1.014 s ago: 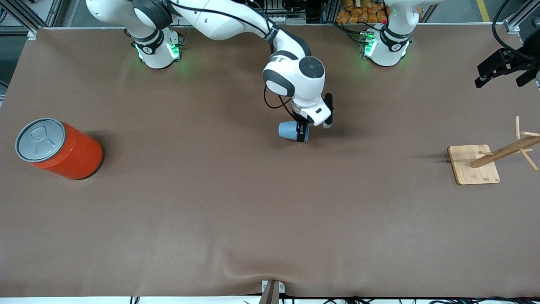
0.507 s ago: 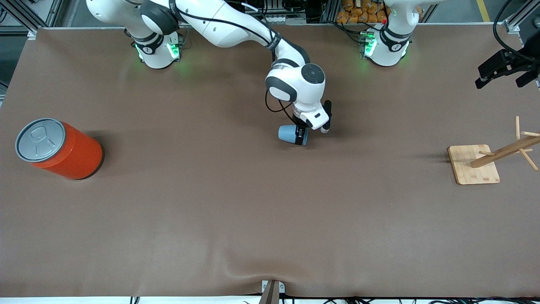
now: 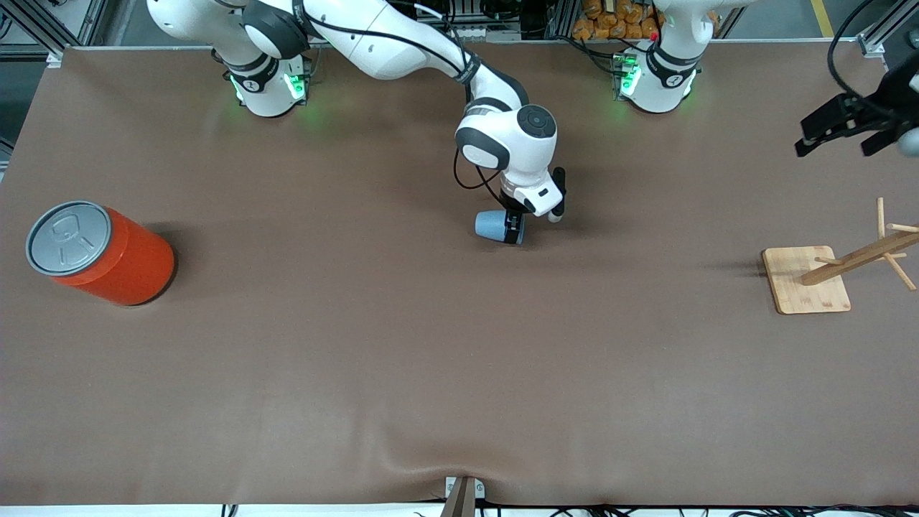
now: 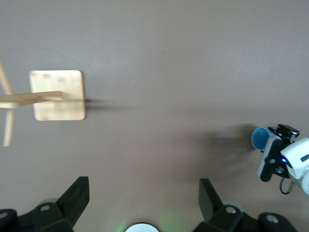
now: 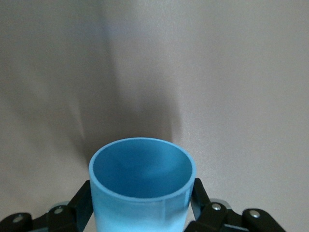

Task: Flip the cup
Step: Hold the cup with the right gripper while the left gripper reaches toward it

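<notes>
The small light-blue cup [image 3: 492, 225] lies on its side in my right gripper [image 3: 514, 228], just above the brown table near its middle. The right wrist view shows the cup [image 5: 141, 186] between the two black fingers [image 5: 78, 208], its darker blue inside facing the wrist camera. The left wrist view shows the cup [image 4: 261, 138] and the right gripper [image 4: 275, 150] far off. My left gripper [image 3: 840, 129] hangs open and empty in the air over the left arm's end of the table, its fingers [image 4: 75, 199] wide apart.
A big orange can [image 3: 100, 253] with a grey pull-tab lid stands at the right arm's end. A wooden peg rack on a square bamboo base [image 3: 805, 279] stands at the left arm's end, also in the left wrist view [image 4: 58, 94].
The right gripper has lowered slightly with the cup and turned it a little. The left gripper has shifted a bit toward the table's middle.
</notes>
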You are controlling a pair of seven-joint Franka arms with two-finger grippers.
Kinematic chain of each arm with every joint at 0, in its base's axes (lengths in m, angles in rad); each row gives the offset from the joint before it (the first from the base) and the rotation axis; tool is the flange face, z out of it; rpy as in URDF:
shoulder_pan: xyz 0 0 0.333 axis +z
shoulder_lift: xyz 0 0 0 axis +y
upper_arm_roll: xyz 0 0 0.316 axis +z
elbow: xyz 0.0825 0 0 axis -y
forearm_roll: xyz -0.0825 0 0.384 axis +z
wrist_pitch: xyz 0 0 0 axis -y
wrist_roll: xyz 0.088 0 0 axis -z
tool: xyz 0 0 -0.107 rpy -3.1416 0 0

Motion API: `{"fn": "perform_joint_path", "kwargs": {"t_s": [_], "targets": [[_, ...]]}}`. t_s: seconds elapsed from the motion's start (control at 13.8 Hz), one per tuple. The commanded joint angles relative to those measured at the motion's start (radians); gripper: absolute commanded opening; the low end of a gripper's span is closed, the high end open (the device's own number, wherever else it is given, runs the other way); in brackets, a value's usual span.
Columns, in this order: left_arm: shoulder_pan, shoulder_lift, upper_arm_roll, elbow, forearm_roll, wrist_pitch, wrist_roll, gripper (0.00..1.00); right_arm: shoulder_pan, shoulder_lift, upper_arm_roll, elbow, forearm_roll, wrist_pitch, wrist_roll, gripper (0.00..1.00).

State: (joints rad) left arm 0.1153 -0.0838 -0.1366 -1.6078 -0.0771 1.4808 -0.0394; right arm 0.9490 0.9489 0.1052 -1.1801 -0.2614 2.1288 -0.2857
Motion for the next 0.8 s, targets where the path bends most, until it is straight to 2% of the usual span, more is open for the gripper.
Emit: {"fn": "perform_joint_path", "kwargs": {"t_s": [0.0, 0.07, 0.29, 0.51, 0.72], "targets": [[-0.005, 0.073, -0.008, -0.003, -0.064, -0.002, 0.018, 1.0, 0.01, 0.013, -0.007, 0.017, -0.038, -0.004, 0.034, 0.86], [-0.005, 0.102, -0.008, -0.01, -0.103, 0.001, 0.018, 1.0, 0.01, 0.013, -0.007, 0.011, -0.044, -0.003, 0.039, 1.0], [-0.002, 0.206, -0.008, -0.046, -0.202, 0.039, 0.018, 1.0, 0.005, 0.008, -0.007, 0.011, -0.042, -0.004, 0.04, 1.0], [0.003, 0.243, -0.008, -0.148, -0.314, 0.139, 0.018, 1.0, -0.009, -0.039, -0.004, 0.011, -0.027, -0.032, 0.031, 1.0], [0.001, 0.26, -0.008, -0.26, -0.426, 0.245, 0.048, 1.0, -0.018, -0.081, 0.008, 0.03, 0.0, -0.176, 0.04, 1.0]]}}
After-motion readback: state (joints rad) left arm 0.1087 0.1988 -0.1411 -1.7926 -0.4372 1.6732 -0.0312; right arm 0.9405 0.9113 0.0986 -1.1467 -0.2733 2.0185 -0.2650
